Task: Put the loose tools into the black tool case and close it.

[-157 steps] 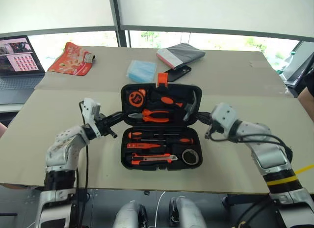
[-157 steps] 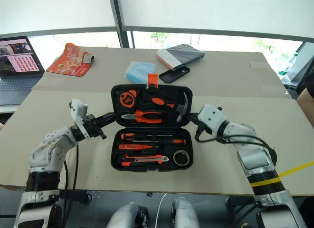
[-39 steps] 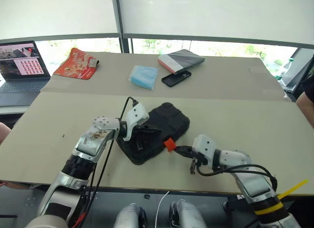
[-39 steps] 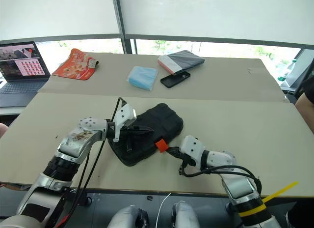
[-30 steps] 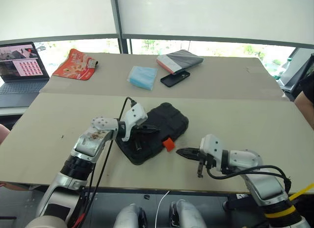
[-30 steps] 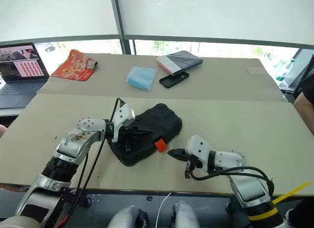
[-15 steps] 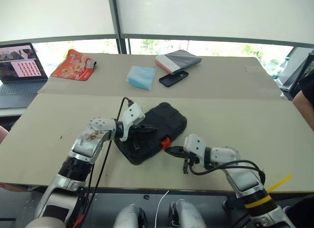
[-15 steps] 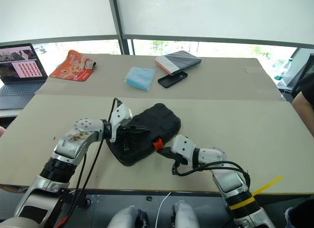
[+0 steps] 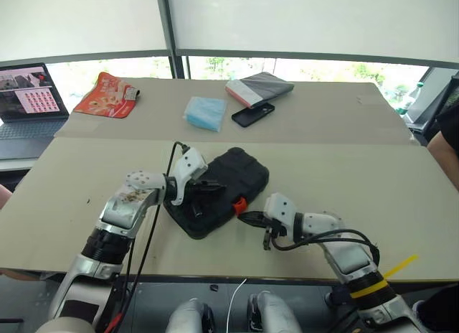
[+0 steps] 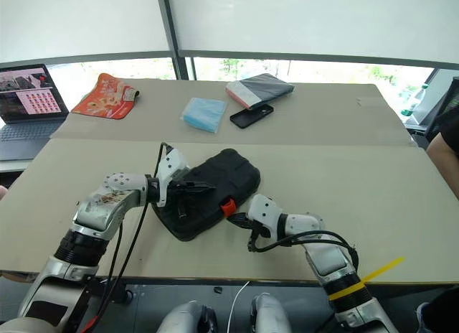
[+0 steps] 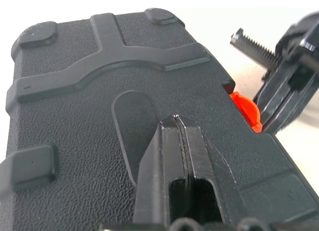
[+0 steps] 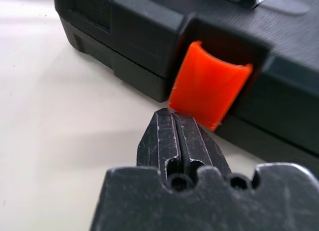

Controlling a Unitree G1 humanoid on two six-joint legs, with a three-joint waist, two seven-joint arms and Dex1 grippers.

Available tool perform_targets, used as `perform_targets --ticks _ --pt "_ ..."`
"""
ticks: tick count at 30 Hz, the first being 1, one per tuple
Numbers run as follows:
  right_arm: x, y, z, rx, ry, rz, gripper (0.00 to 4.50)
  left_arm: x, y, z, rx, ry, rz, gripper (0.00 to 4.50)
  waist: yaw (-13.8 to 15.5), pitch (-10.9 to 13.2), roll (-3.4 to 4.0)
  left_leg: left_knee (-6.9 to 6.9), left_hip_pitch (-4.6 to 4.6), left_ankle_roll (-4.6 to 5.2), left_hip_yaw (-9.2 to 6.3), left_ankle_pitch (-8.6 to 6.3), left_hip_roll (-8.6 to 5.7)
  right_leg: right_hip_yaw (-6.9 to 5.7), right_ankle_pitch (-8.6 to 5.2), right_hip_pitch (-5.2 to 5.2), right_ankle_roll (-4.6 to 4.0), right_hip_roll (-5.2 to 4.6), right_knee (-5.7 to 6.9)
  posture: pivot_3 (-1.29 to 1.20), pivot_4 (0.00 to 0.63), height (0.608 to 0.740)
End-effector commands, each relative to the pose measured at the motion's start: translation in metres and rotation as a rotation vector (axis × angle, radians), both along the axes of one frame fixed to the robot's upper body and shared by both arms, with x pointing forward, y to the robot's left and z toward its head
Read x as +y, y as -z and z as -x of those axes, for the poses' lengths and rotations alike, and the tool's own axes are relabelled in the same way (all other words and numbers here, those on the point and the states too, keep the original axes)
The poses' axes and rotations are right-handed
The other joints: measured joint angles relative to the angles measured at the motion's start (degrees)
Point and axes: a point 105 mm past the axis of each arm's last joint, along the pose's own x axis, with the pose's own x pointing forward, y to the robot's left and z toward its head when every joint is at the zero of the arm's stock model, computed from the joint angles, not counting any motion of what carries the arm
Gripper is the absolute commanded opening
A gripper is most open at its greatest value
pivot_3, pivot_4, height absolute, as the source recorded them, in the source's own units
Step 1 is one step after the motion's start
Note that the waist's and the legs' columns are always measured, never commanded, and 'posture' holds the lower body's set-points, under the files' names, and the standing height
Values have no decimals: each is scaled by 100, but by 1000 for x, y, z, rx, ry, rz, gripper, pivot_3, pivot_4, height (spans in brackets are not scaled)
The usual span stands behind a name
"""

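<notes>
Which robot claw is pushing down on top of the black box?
The left gripper, pressing on the black tool case's lid. The right gripper pokes at its orange latch instead.

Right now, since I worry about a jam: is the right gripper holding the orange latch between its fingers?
No, the right gripper is shut, its tip just in front of the orange latch on the black tool case.

One black tool case [image 9: 228,186] lay on the table [image 9: 344,175], with one phone [image 9: 252,114]. There was one laptop [image 9: 29,100], one blue packet [image 9: 205,111] and one grey pouch [image 9: 259,87].
</notes>
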Motion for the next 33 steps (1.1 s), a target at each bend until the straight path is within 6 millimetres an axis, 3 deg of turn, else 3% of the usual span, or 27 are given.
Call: perform_targets --ticks 1,7,23,27,31,32,33 --pt "3 -19 -6 -69 2 -39 0 15 63 18 243 -51 -121 21 2 0 0 -4 4 -1 0 1 0 0 -1 3 -2 1 -1 0 150 740" --pt "15 -26 -15 -84 -19 -48 0 15 65 19 249 -45 -133 21 -11 0 0 -11 16 -7 -1 3 1 0 -5 4 -7 4 0 0 150 740" --pt "31 -22 -26 -56 17 -137 0 23 68 23 282 -69 -124 21 -11 -1 2 -31 21 -39 -54 13 3 -1 -6 -3 -9 36 -1 0 150 740" --pt "20 -26 -22 -67 13 -136 0 22 55 19 200 -72 -41 21 -19 1 4 -33 19 -42 -54 14 3 0 -6 -7 -10 36 -2 0 150 740" --pt "1 -35 -14 -58 27 -178 0 37 37 16 94 -104 33 21 -14 10 17 -41 15 -43 -55 14 2 0 -7 -14 -10 36 -6 0 150 740" --pt "-6 -37 -11 -44 30 -195 289 44 29 14 37 -128 60 6 -21 10 18 -50 15 -46 -55 15 1 1 -6 -15 -10 36 -9 0 150 740" --pt "-14 -36 -5 -37 26 -186 592 53 18 16 14 -142 112 262 -21 10 19 -65 17 -50 -55 18 0 3 -7 -16 -11 38 -15 0 150 740"
